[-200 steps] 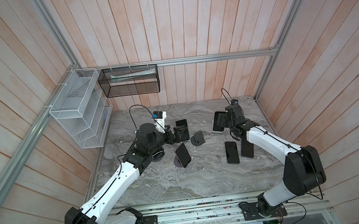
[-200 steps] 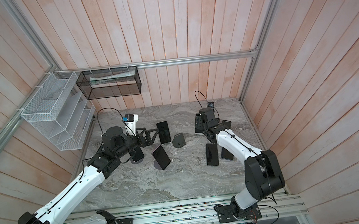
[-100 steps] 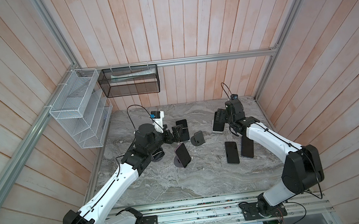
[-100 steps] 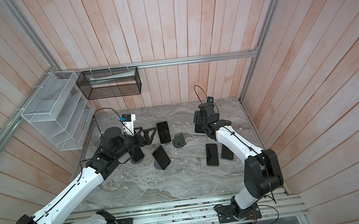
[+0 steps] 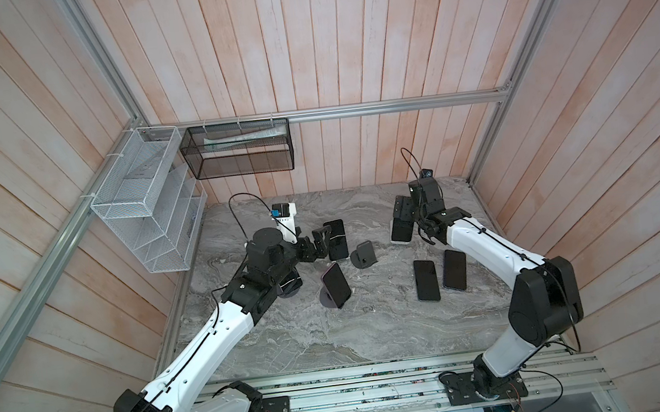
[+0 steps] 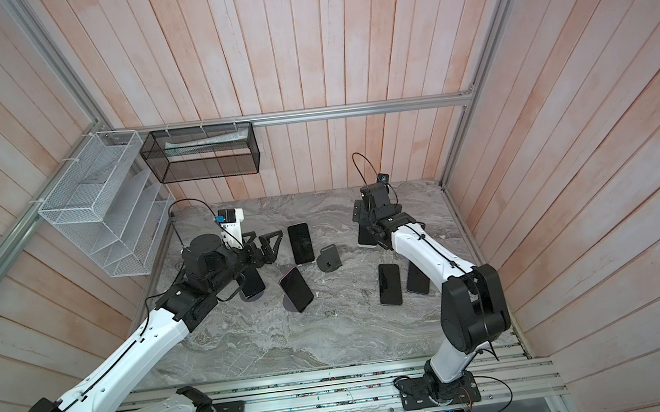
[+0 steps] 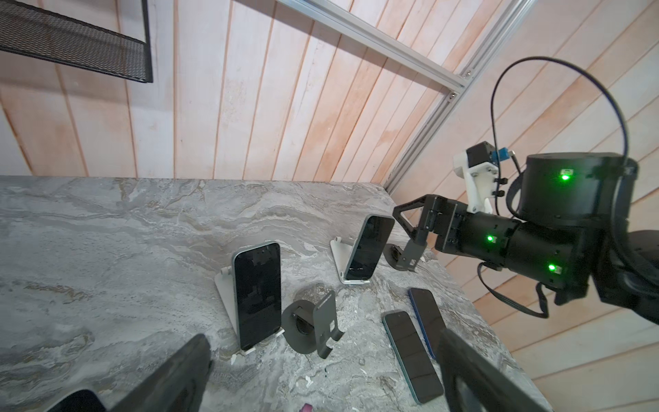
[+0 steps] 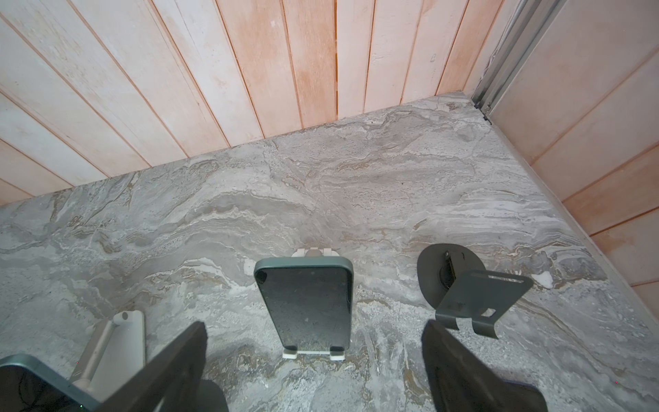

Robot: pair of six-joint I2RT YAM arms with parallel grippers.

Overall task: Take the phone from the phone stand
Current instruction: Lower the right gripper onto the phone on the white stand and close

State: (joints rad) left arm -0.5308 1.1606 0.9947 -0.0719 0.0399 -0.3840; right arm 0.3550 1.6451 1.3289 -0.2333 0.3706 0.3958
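A dark phone (image 8: 306,306) leans on a white phone stand (image 8: 313,353) at the back right of the marble table. My right gripper (image 8: 313,331) is open, its fingers wide on either side of the phone without touching it; in both top views it (image 5: 402,212) (image 6: 360,216) hovers over that phone (image 5: 401,231). My left gripper (image 7: 322,337) (image 5: 321,242) is open and empty beside a second phone (image 7: 256,296) (image 5: 336,240) on a white stand. A third phone (image 5: 336,285) rests on a dark round stand.
An empty dark stand (image 5: 362,253) (image 7: 317,324) sits mid-table, and another (image 8: 463,296) sits by the right wall. Two phones (image 5: 427,280) (image 5: 454,270) lie flat at the right. A phone on a dark stand (image 6: 251,284) shows under my left arm. Wire baskets (image 5: 144,201) hang on the left wall.
My right gripper has opened wider and drawn slightly toward the back wall over its phone. The left arm has shifted a little to the left, still open.
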